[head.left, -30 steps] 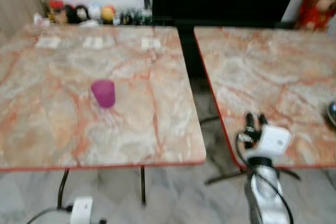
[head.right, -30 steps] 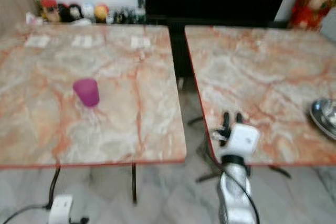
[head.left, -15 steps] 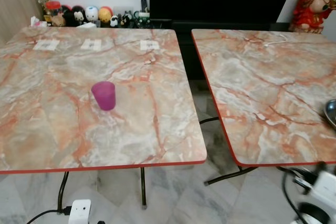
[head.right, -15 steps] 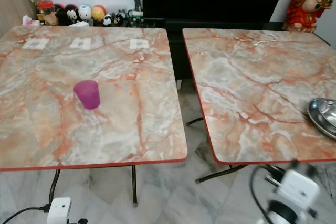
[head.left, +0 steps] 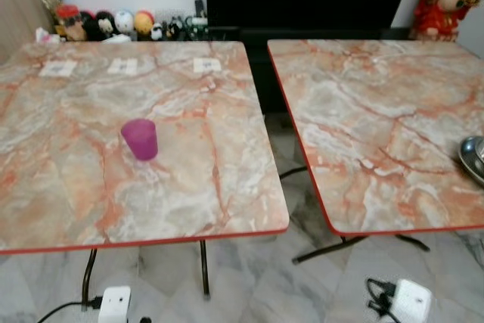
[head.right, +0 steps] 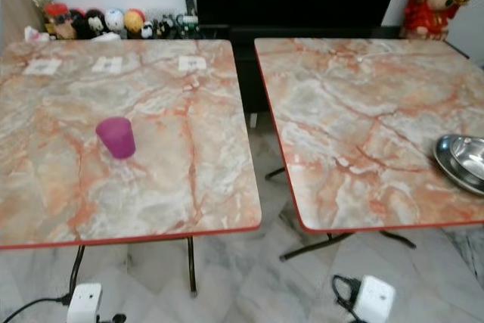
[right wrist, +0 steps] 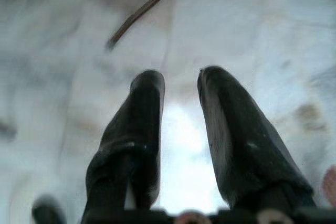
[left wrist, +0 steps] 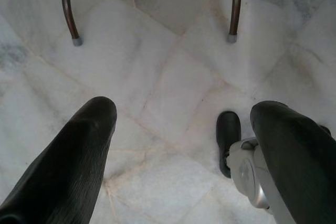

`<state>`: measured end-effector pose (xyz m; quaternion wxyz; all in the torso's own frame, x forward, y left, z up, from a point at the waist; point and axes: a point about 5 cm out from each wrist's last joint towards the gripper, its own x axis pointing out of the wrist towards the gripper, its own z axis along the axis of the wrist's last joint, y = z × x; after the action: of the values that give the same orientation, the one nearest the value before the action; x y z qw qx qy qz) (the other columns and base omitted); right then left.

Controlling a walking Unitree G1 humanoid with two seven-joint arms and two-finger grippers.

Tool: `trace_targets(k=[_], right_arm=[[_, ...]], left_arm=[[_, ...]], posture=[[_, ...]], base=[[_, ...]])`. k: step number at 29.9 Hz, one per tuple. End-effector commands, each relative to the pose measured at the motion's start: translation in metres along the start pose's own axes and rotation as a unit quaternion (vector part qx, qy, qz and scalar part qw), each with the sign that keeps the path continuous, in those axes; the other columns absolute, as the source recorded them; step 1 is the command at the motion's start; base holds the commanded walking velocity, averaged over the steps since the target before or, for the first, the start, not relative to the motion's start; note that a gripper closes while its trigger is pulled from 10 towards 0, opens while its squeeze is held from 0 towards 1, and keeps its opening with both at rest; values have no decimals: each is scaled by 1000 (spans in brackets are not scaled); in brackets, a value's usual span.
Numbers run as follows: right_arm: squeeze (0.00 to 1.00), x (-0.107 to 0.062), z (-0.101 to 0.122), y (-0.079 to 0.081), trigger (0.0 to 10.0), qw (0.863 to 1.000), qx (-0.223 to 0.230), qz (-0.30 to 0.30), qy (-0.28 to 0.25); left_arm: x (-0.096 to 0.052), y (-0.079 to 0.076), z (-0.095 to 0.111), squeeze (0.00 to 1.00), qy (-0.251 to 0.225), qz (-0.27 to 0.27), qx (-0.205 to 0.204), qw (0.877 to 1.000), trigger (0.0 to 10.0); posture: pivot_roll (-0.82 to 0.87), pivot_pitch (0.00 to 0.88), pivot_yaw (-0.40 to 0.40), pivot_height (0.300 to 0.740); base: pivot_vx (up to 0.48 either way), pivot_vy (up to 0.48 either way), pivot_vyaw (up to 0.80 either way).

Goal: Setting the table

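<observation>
Fingers [left wrist: 68, 166] of left gripper [left wrist: 184, 145] spread wide over floor [left wrist: 173, 77]; right gripper [right wrist: 178, 124] fingers slightly apart, holding nothing. Purple cup [head.left: 140, 139] upright on left table [head.left: 189, 187]; steel bowl [head.right: 463, 160] at right table [head.right: 355, 126] right edge.

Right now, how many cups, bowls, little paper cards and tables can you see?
Purple cup: 1
Metal bowl: 1, at the right table's right edge
White paper cards: 3, in a row at the left table's far side
Marble-look tables: 2, the left table and the right table
Total: 7
</observation>
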<state>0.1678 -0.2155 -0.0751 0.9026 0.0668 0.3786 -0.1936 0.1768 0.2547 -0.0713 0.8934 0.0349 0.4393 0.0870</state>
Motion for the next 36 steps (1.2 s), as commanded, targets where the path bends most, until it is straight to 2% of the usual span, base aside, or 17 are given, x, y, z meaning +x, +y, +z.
trace_targets(k=[1,3,5,6,9,19,24,29,30,34,36], right_arm=[[0,0,-10,-3,10000,999,-14,9,28],[0,0,-14,1,10000,999,-21,18,39],[0,-1,-20,9,10000,996,-50,47,55],[0,-1,-23,14,10000,995,-50,58,68],[0,0,-20,25,10000,993,-60,72,69],[0,1,-16,36,10000,991,-69,95,66],[0,1,-21,29,10000,990,-71,91,77],[0,1,-25,1,10000,990,-77,78,92],[0,1,-25,1,10000,990,-77,78,92],[0,1,-24,-11,10000,990,-73,71,95],[0,1,-23,-12,10000,990,-73,71,95]], left_arm=[[0,1,-1,0,2,1,-3,1000,10000],[0,0,1,0,0,1,-3,1000,10000],[2,-4,5,0,-4,-1,-4,1000,10000],[3,-8,9,0,-8,-4,-1,1000,10000],[4,-12,13,0,-11,-7,-2,1000,10000],[4,-13,14,0,-10,-10,-5,1000,10000],[4,-14,15,0,-10,-9,-5,1000,10000],[4,-14,14,0,-10,-9,-4,1000,10000],[4,-14,14,0,-10,-9,-4,1000,10000],[4,-14,13,0,-12,-10,0,1000,10000],[4,-13,13,0,-13,-10,0,1000,10000]], posture=[[55,12,-50,740],[63,12,-46,740],[70,13,-44,740],[73,12,-44,740],[79,14,-42,740],[81,14,-46,740],[84,15,-47,740],[83,16,-46,740],[83,16,-46,740],[83,16,-45,740],[85,16,-44,740]], base=[[0,0,0],[0,0,0],[0,0,0],[0,0,0],[0,0,0],[0,0,0],[0,480,0],[0,480,0],[0,480,0],[0,133,0],[0,0,0]])
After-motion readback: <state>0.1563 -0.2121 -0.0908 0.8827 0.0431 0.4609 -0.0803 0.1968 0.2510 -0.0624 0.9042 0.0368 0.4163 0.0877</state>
